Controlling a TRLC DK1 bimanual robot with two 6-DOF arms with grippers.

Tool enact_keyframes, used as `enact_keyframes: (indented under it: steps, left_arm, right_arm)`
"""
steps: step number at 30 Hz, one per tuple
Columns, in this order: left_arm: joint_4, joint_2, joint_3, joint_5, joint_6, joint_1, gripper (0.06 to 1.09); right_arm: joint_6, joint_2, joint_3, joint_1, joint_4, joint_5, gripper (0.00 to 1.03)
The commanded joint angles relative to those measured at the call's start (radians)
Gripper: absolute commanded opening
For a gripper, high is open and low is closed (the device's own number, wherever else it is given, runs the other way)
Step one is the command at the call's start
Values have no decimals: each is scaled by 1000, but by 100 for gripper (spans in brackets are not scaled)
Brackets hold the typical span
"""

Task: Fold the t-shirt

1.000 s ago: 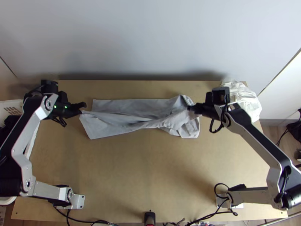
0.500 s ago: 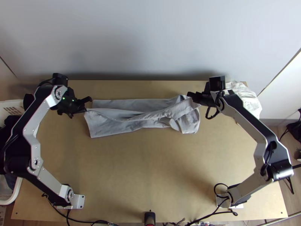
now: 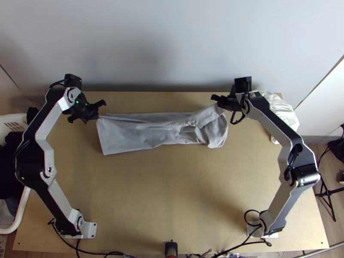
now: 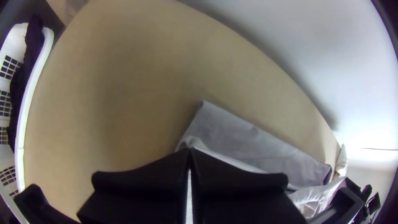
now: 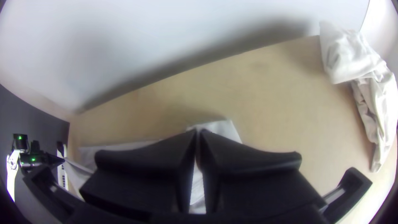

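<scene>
Fingers, left gripper (image 3: 96,117): pressed together on a corner of the shirt (image 3: 129,137).
Fingers, right gripper (image 3: 220,105): clenched on the shirt's other end, cloth drawn up to the tips.
Shirt: grey; upper layer stretched between the two sets of fingers, sloping nearer than them; a flat strip lies beyond; wrinkled, bunched below the right fingers.
Table (image 3: 172,189): under the shirt and both sets of fingers.
Basket (image 4: 21,124): left of the left fingers, dark cloth (image 4: 20,83) inside.
White cloth (image 3: 281,114): crumpled, right of the right fingers.
</scene>
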Motion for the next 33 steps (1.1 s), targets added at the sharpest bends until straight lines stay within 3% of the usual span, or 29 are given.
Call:
enact_keyframes:
  steps: [1, 8, 15, 18, 19, 20, 21, 22, 25, 26, 33]
  left_arm:
    - [-6, 68, 69, -8, -11, 7, 9]
    - [-105, 146, 72, -8, 38, -10, 9]
    - [-102, 115, 65, -16, 55, -29, 9]
    - [-104, 111, 65, -16, 55, -29, 10]
    - [-107, 111, 63, -16, 55, -29, 11]
    - [-110, 111, 62, -16, 55, -29, 16]
    - [-110, 109, 57, -16, 55, -27, 27]
    - [-110, 106, 51, -16, 55, -25, 41]
    - [-104, 81, 26, 19, 78, -15, 87]
    - [-99, 66, 11, 35, 87, -13, 93]
    - [-6, -80, -124, 70, 88, 25, 94]
  right_arm:
    - [-14, 87, 105, 3, -28, 6, 8]
    - [-28, 125, 83, 4, -31, 12, 9]
    - [-43, 122, 25, 17, -29, 12, 11]
    - [-65, 99, 3, 27, -29, 12, 20]
    - [-85, 84, -14, 32, -31, 11, 34]
    - [-103, 67, -35, 38, -29, 11, 53]
    - [-108, 56, -55, 41, -29, 11, 78]
    - [-118, 47, -69, 47, -31, 11, 95]
    - [-157, 18, -112, 66, -37, 8, 99]
    - [-163, 5, -115, 70, -56, 3, 99]
    - [-150, -202, -159, 75, -88, -11, 99]
